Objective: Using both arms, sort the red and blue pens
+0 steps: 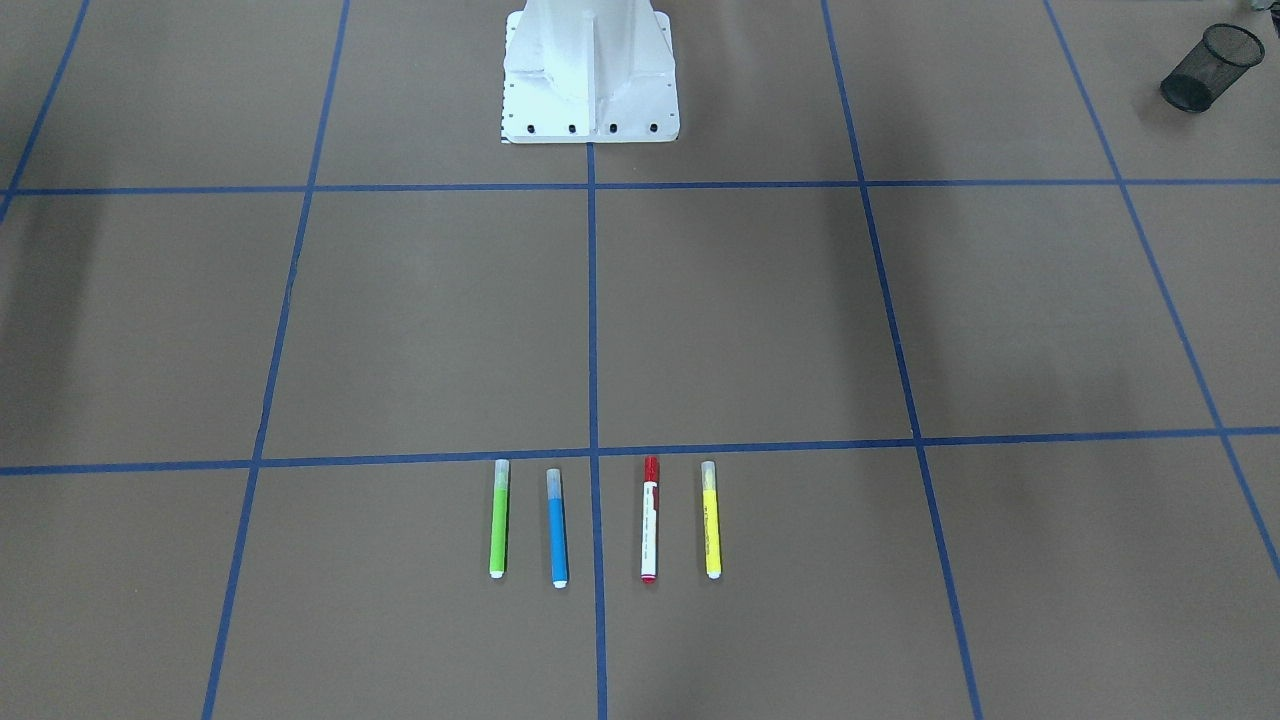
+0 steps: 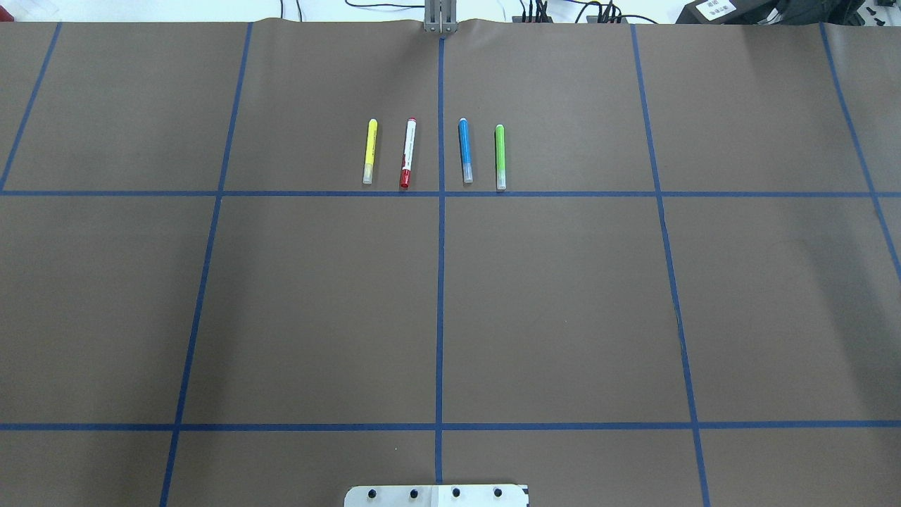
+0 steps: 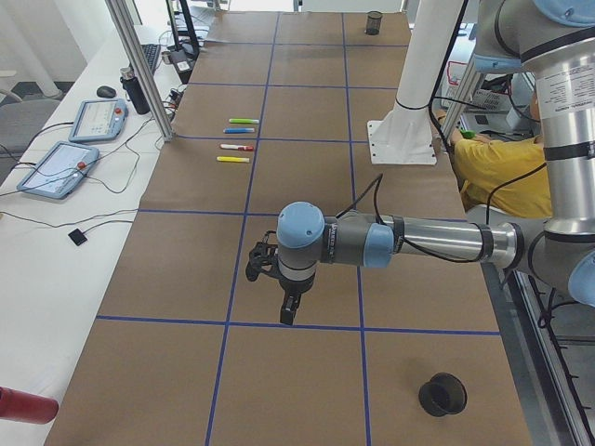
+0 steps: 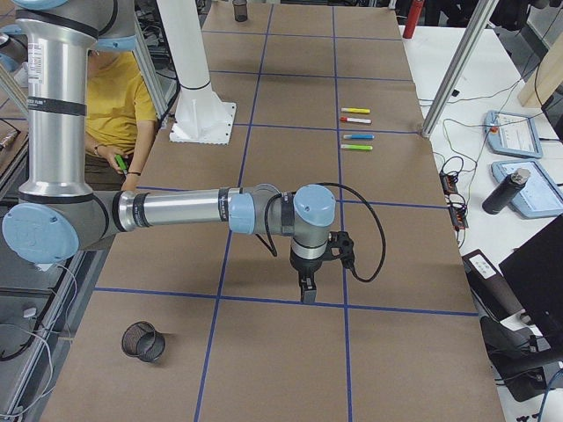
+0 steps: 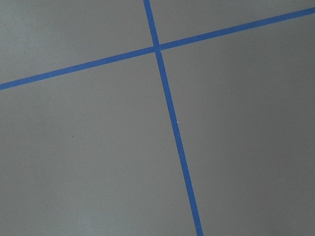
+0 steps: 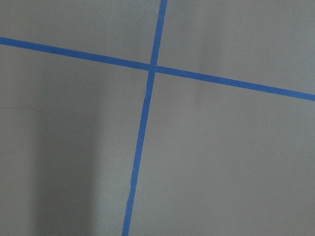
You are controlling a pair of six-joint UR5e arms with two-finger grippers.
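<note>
**A:** Where do the pens lie?

**B:** The red pen (image 1: 649, 520) and the blue pen (image 1: 557, 528) are flat on the brown surface (image 1: 400, 330). They are in a row of four, across from the white pedestal (image 1: 590, 75). The centre tape line (image 1: 592, 330) runs between them, with red on the robot's left of it and blue on its right.

**A:** And the other two?

**B:** A yellow marker (image 1: 711, 520) is just beside the red pen, on its outer side. A green marker (image 1: 498, 518) is just beside the blue pen. All four lie parallel and apart from one another, caps towards the robot.

**A:** The arms?

**B:** The left arm (image 3: 418, 242) stretches out towards its own end of the surface, well apart from the pens. The left tool (image 3: 289, 311) points down from high over the surface. The right arm (image 4: 185, 211) stretches out the same way at the other end, and the right tool (image 4: 306, 288) also points down. Each wrist camera shows only a tape crossing.

**A:** Fingers apart or together?

**B:** I cannot tell for either tool, since they show only in the side views
</note>
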